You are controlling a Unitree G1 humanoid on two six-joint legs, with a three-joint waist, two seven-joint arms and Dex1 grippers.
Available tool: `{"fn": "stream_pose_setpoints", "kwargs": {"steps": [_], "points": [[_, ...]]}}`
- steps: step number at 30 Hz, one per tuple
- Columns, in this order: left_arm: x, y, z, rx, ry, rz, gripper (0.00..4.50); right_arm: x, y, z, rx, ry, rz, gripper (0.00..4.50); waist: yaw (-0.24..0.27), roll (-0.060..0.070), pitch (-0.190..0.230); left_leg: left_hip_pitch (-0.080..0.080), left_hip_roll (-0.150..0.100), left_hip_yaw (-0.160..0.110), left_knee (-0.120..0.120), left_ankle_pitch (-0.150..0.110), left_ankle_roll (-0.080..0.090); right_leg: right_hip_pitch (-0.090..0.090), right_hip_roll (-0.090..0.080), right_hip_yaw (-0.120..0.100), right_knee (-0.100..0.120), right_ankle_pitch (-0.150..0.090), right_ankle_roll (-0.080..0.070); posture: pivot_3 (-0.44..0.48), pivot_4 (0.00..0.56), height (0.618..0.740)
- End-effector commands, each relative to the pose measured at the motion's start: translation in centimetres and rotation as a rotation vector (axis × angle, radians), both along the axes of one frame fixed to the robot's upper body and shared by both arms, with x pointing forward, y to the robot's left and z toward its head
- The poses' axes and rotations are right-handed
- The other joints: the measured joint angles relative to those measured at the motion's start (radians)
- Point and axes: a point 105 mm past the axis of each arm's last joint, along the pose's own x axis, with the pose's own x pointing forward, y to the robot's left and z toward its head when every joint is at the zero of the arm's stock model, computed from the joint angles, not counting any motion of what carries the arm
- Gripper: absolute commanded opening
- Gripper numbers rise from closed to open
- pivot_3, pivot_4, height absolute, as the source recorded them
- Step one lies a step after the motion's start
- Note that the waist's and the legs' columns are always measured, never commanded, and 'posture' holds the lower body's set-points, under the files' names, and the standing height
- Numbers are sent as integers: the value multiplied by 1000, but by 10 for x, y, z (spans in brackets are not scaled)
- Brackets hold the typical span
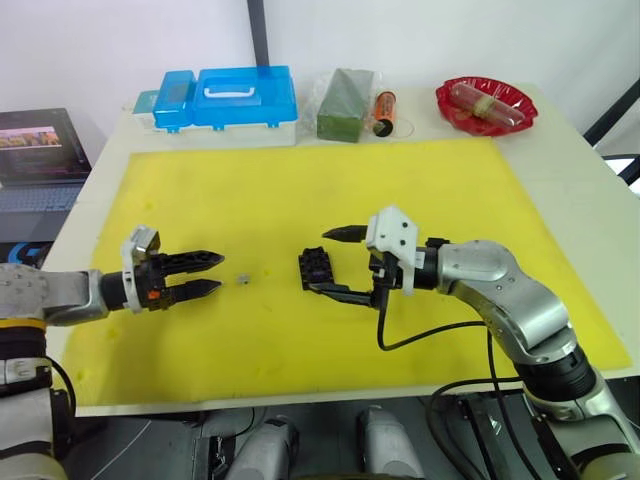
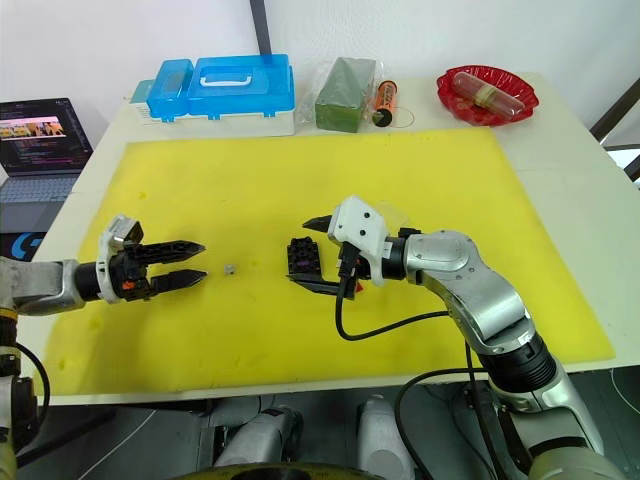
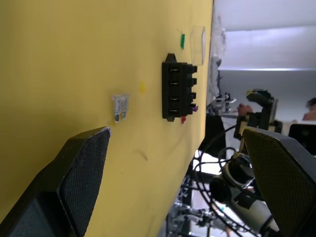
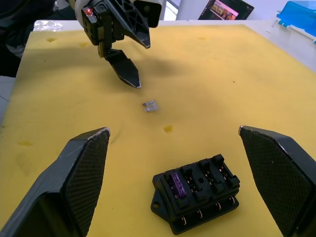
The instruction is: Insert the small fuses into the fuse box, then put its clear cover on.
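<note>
The black fuse box point(image 1: 316, 267) lies in the middle of the yellow mat point(image 1: 300, 180). A greyish-purple fuse point(image 4: 177, 185) sits in one end slot. My right gripper point(image 1: 320, 261) is open, held above the box and not touching it. A pale whitish fuse point(image 1: 242, 279) lies on the mat between the box and my left gripper point(image 1: 218, 272), which is open and empty just to its left. In the left wrist view a green fuse point(image 3: 182, 41) and the clear cover point(image 3: 197, 42) lie beyond the box, and a red fuse point(image 3: 183, 119) shows at the box's edge.
Along the table's back edge stand a blue case with a white handle point(image 1: 232, 97), a bagged green block point(image 1: 345, 103), an orange cylinder point(image 1: 385, 112) and a red dish point(image 1: 486, 104). A laptop point(image 1: 35, 150) sits off the table at the left. A black cable point(image 1: 420, 335) hangs under my right arm.
</note>
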Motion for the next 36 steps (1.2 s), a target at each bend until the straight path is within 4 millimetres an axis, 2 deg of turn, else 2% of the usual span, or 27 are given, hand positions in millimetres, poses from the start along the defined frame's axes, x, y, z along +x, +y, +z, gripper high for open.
{"fn": "stream_pose_setpoints", "kwargs": {"steps": [1, 15, 21, 36], "points": [[3, -5, 6, 0, -51, -15, 4479, -6, 6, 8, -10, -58, 39, 4500, 0, 0, 0, 0, 0, 0, 0, 0, 0, 0, 0, 0, 0, 0, 0, 0, 150, 740], [14, -5, 2, -8, -79, 30, 4479, -7, 4, 11, -13, -66, 34, 4500, 1, 0, 0, 0, 0, 0, 0, 0, 0, 0, 0, 0, 0, 0, 0, 0, 150, 740], [16, -15, -8, -7, -68, 10, 4479, -7, 4, 10, -20, -67, 29, 4500, 3, 0, 0, 0, 0, 0, 0, 0, 0, 0, 0, 0, 0, 0, 0, 0, 150, 740], [7, -25, -33, 20, -18, -34, 4479, -7, 0, 11, -25, -71, 11, 4500, 5, 1, -6, 0, 0, 0, 1, 0, 0, 1, -1, 0, 0, 0, 0, 0, 150, 740]]}}
